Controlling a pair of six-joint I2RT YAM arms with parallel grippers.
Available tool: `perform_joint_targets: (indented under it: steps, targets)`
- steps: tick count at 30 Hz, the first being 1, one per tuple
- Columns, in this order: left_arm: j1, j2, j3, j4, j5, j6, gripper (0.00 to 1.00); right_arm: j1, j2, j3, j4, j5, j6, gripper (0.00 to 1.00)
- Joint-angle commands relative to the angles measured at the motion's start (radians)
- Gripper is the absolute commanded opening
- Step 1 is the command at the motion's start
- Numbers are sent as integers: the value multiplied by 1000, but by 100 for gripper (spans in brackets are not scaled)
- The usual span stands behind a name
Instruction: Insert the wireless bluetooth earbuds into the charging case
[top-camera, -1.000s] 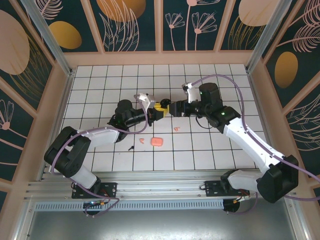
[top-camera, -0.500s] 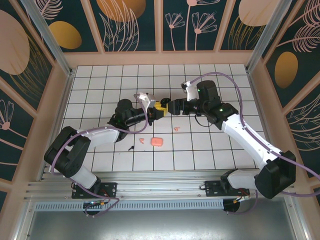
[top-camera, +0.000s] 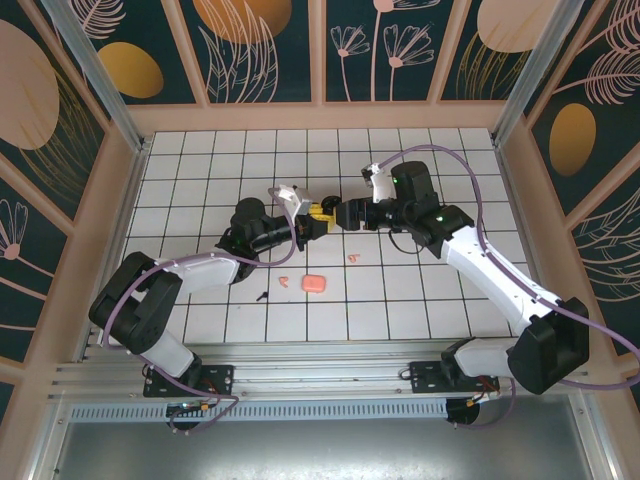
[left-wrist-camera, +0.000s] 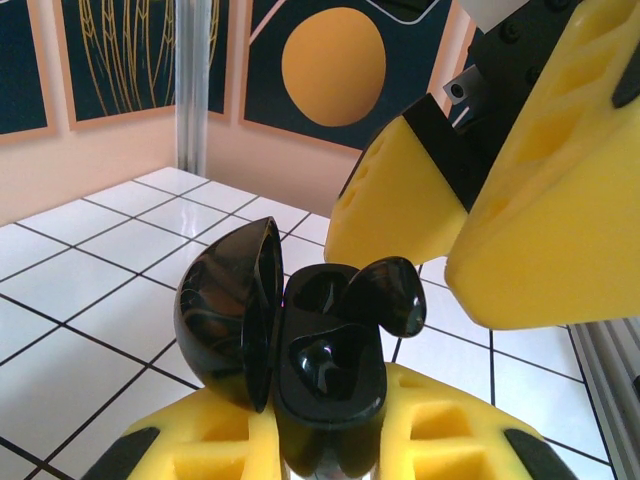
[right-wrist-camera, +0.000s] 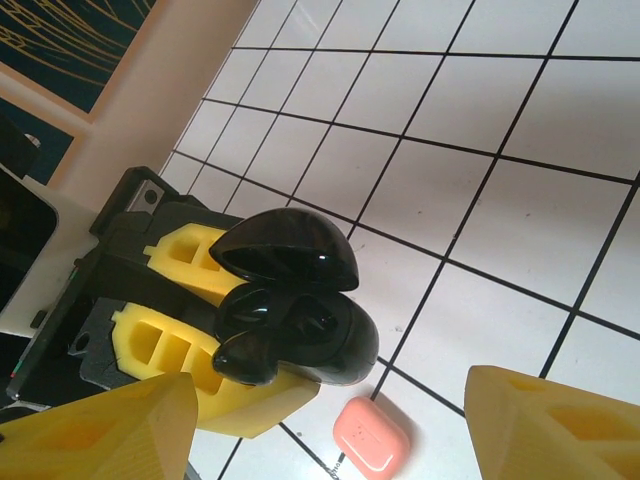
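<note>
Starts with a black earbud (left-wrist-camera: 385, 295) lodged at the top of one well of the black charging case (left-wrist-camera: 320, 380), bulb proud of the rim and seemingly not pressed home. Leaves the neighbouring well looking empty, with the lid (left-wrist-camera: 225, 310) swung open to one side. Grips that case in the left gripper (top-camera: 316, 222), yellow pads clamped on its lower body, above the middle of the table (top-camera: 200, 170), a little toward the far edge. Meets it head-on with the right gripper (top-camera: 343, 214), yellow fingers (left-wrist-camera: 400, 200) spread wide either side of the earbud and holding nothing; hard to tell whether the nearer one brushes it. Reads as the seating step for the first black bud, near its end. Down on the tiles, toward the near edge: a closed pink charging case (top-camera: 315, 285), a pink earbud (top-camera: 284, 279) just beside it on the left-edge side, and the other pink earbud (top-camera: 352, 257) near it on the right-edge side. Further toward the left edge, a dark speck (top-camera: 262, 296), probably the second black bud. Calls next for a light press to settle the bud flush. After that, calls for a descent to the dark speck and a fine pinch on a tiny stem, with the left grip steady and the lid open.
</note>
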Motion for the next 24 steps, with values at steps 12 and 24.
perform_joint_targets:
  steps: [12,24]
  targets:
    - [2,-4,24,38,17,-9,8,-43,-34,-20,-2,12,-6,70]
    - [2,-4,27,23,3,-4,8,-47,-54,-5,-11,26,6,70]
